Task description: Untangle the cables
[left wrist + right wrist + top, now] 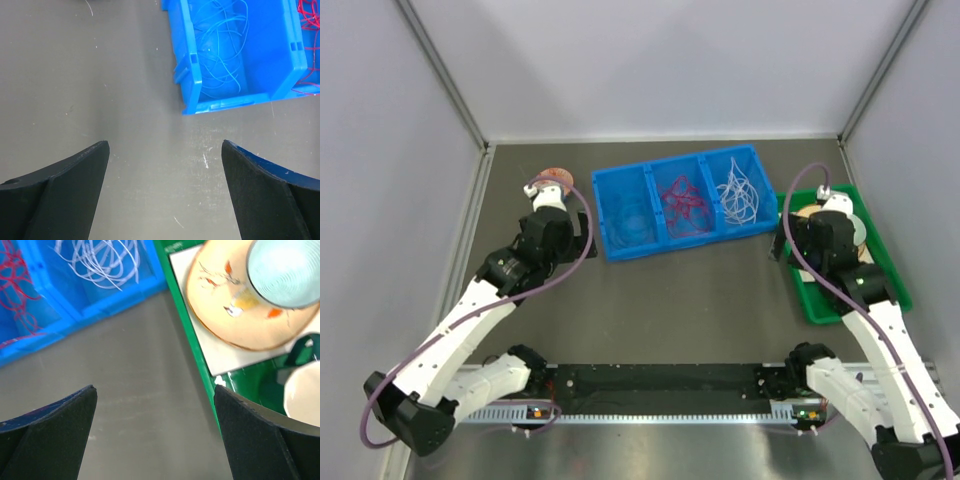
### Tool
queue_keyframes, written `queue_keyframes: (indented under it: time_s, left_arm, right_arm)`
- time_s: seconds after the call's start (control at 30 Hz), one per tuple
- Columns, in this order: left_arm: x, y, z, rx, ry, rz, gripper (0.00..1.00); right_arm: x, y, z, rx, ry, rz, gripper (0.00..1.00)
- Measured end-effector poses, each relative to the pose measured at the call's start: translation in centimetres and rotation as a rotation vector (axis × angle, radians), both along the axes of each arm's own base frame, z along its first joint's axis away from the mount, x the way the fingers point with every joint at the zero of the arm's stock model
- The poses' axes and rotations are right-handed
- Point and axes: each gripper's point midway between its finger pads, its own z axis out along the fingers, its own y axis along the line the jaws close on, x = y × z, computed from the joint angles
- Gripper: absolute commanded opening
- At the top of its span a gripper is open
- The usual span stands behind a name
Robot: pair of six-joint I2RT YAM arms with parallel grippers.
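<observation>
A blue three-compartment bin [656, 204] stands at the back middle of the table. Blue cables [632, 215] lie in its left compartment, red cables [685, 200] in the middle one, white cables [740, 192] in the right one. My left gripper [585, 235] is open and empty over bare table just left of the bin. The left wrist view shows it [165, 150] with the blue cables [222, 50] ahead. My right gripper [782, 245] is open and empty just right of the bin. It also shows in the right wrist view [155, 392], with the white cables [100, 260] ahead.
A green tray [820, 300] at the right holds a patterned plate [240, 305], a pale blue round dish [285, 270] and a white cup [305, 390]. A pinkish round object [555, 178] lies behind the left wrist. A black rail [660, 385] runs along the near edge.
</observation>
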Motion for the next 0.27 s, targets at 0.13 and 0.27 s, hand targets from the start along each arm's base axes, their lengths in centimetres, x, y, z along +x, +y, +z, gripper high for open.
queue_keyframes:
  time_s: [0.13, 0.27]
  left_arm:
    - [-0.4, 0.0, 0.1, -0.003, 0.003, -0.011, 0.99]
    - [-0.8, 0.1, 0.7, -0.019, -0.013, -0.017, 0.99]
  right_arm:
    - [-1.7, -1.0, -0.6, -0.020, 0.011, -0.032, 0.99]
    - [-1.8, -1.3, -0.4, -0.025, 0.006, -0.043, 0.99]
